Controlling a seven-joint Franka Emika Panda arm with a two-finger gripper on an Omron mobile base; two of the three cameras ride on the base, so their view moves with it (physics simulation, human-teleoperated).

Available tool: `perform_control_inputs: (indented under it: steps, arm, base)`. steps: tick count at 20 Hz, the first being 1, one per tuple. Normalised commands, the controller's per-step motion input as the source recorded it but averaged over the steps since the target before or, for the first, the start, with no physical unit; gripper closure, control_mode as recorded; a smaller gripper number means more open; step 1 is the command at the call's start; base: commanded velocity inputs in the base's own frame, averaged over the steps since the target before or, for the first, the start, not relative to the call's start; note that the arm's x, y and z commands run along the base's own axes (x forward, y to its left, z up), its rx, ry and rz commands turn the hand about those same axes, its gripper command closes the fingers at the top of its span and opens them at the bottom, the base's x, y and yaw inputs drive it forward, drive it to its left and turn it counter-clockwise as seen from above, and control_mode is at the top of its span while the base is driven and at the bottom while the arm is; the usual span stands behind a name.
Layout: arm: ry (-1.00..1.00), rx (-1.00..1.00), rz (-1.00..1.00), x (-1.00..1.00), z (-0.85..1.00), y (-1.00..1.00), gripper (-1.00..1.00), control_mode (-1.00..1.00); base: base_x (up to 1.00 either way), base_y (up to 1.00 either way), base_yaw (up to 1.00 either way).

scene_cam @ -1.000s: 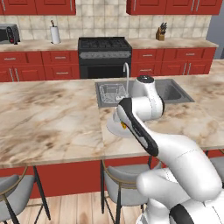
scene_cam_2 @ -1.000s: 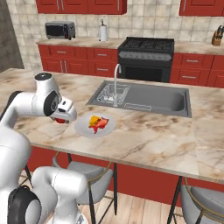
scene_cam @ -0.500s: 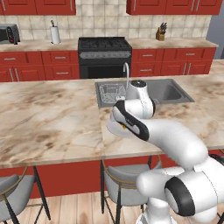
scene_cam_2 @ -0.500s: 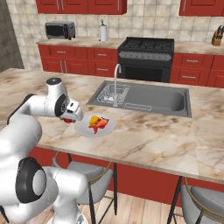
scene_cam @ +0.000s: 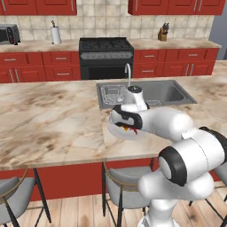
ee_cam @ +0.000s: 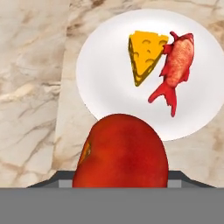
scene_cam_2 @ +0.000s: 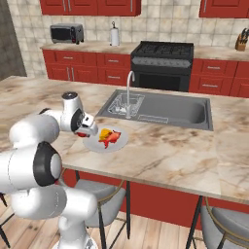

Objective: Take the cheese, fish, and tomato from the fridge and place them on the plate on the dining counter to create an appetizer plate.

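Hand view: tomato (ee_cam: pixel 121 151) fills the lower centre, close to the camera, overlapping the near rim of the plate (ee_cam: pixel 105 70); the gripper's fingers show on both sides of it, but the grip itself cannot be confirmed. On the plate, cheese (ee_cam: pixel 145 56) and fish (ee_cam: pixel 176 65) lie side by side, apparently touching at the fish's head end. Dining counter (ee_cam: pixel 30 83) surrounds the plate.
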Motion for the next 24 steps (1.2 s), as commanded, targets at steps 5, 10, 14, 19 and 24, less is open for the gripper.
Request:
perform_control_inputs:
  steps: [5,10,14,19,24]
  arm:
    - [0.02,0.0,0.0,0.53,-0.38,0.0,1.0,-1.0]
    - [0.03,0.0,0.0,0.55,-0.41,0.0,1.0,-1.0]
    - [0.03,0.0,0.0,0.56,-0.38,0.0,1.0,-1.0]
    - [0.05,0.0,-0.01,0.52,-0.38,0.0,1.0,-1.0]
    - [0.04,0.0,0.0,0.38,-0.35,0.0,-1.0,-1.0]
  base:
    - [0.0,0.0,0.0]
    - [0.0,0.0,0.0]
    - [0.0,0.0,0.0]
    - [0.0,0.0,0.0]
    - [0.0,0.0,0.0]
